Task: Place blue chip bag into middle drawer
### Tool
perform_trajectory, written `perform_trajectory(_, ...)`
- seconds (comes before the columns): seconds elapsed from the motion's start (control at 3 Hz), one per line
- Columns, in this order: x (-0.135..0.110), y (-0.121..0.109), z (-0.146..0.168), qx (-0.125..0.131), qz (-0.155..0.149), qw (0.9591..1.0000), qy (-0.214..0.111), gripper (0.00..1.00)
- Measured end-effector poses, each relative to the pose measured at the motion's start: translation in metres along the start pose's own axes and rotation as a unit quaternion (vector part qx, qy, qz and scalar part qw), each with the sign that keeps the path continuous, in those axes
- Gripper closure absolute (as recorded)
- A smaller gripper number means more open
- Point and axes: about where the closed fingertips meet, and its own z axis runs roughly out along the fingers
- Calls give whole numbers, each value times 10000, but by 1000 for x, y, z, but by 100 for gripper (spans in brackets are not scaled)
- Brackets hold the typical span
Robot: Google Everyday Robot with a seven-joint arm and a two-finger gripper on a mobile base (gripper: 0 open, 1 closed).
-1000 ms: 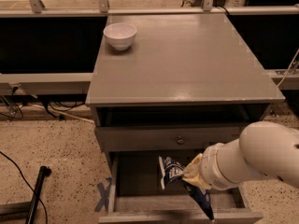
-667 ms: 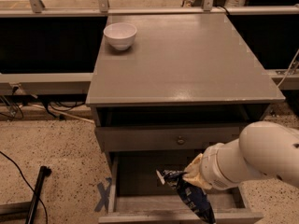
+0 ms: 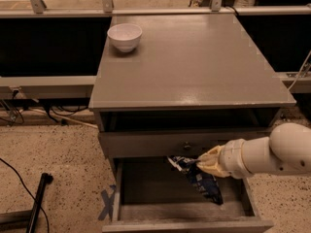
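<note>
The blue chip bag (image 3: 200, 179) is crumpled inside the open middle drawer (image 3: 146, 186), right of its middle, slanting from upper left to lower right. My gripper (image 3: 203, 163) comes in from the right on a thick white arm (image 3: 272, 153). It is closed on the bag's upper end, under the drawer front above. The drawer's floor left of the bag is bare.
A closed grey drawer front with a small knob (image 3: 187, 144) sits above the open drawer. A white bowl (image 3: 125, 36) stands on the cabinet top (image 3: 194, 62) at the back left. A black pole (image 3: 38, 203), cables and blue tape (image 3: 108, 204) are on the floor at left.
The bag has moved lower and is still held in my gripper. My arm has moved further in and come down a little.
</note>
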Motion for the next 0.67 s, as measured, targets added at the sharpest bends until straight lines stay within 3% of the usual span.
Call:
perform_trajectory(0.33,21,-34,29,-127,-48,9981,-595,100)
perform_trajectory(0.67,52,-35,60,-248,-165,9934,-1108,100)
